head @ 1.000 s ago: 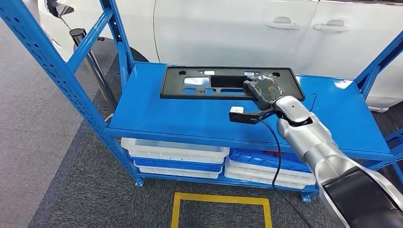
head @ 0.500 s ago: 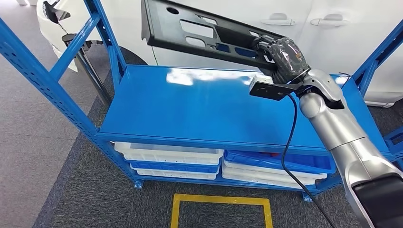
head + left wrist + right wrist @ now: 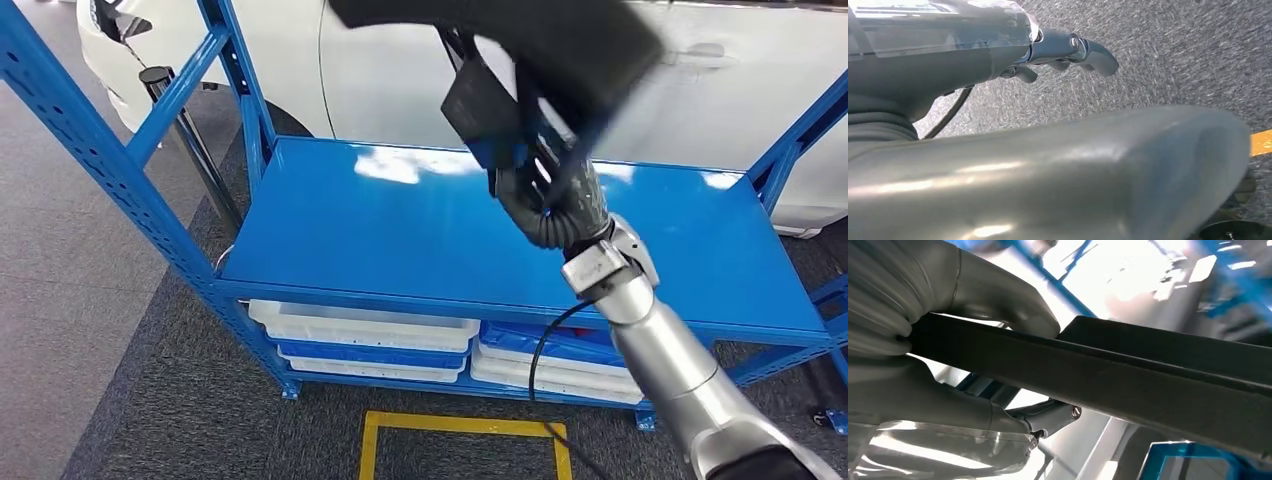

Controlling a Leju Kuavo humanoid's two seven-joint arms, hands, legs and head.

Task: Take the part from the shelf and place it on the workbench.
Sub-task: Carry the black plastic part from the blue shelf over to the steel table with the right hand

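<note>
At far left, the left hand (image 3: 1068,47) hangs over grey carpet, fingers loosely curled, holding nothing. Centre, the blue shelf (image 3: 420,235) stands before a white car (image 3: 400,70). Above it, the black panel (image 3: 560,40) is raised, blurred, clamped in the right hand (image 3: 545,195).
</note>
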